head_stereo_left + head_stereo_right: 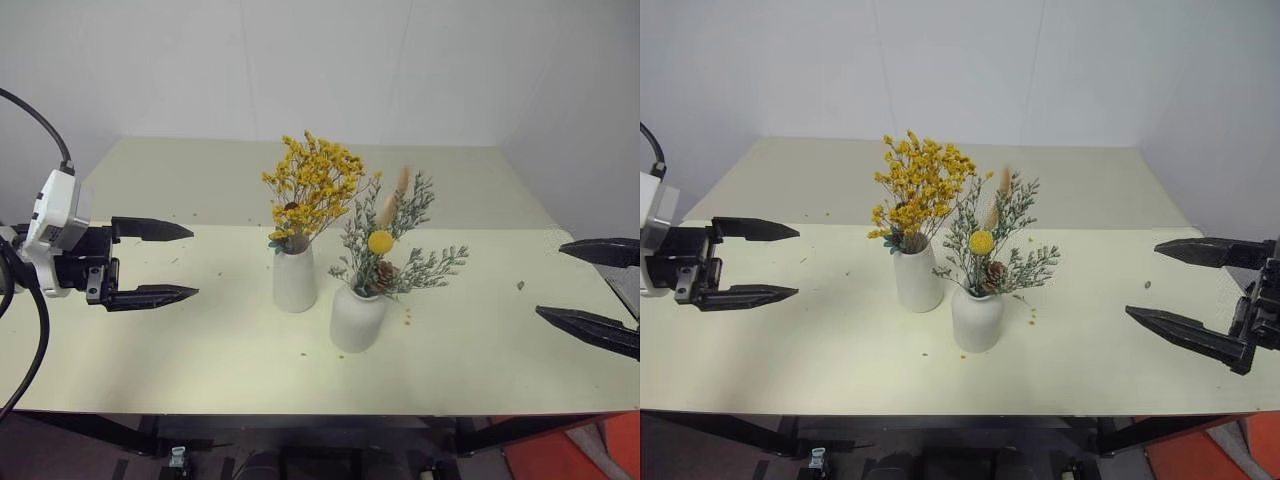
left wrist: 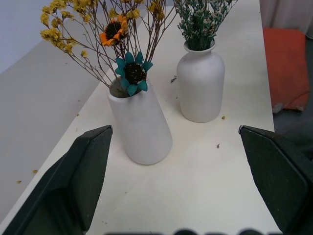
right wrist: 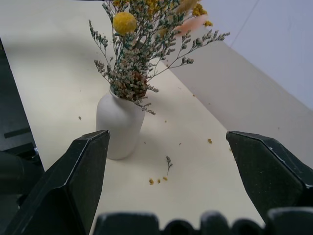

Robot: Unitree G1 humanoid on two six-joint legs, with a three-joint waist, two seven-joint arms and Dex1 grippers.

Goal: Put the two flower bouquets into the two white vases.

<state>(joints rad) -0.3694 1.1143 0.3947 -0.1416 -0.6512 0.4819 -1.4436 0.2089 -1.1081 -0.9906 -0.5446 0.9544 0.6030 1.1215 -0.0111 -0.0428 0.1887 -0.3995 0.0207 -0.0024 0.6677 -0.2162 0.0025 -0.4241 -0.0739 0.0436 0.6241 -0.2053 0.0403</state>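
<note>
White ceramic, twice over: two vases stand close together on the pale table [image 1: 150, 350], between the two claws. The taller vase [image 1: 295, 278], nearer the left gripper [image 1: 178, 262], holds the mustard-yellow bouquet [image 1: 312, 185]. The rounder vase [image 1: 357, 317] carries the grey-green bouquet [image 1: 390, 245] (one yellow ball flower among the sprigs). Both claws hang spread wide and empty, well apart from the vases; the right gripper [image 1: 1162, 282] faces them from the opposite side.
</note>
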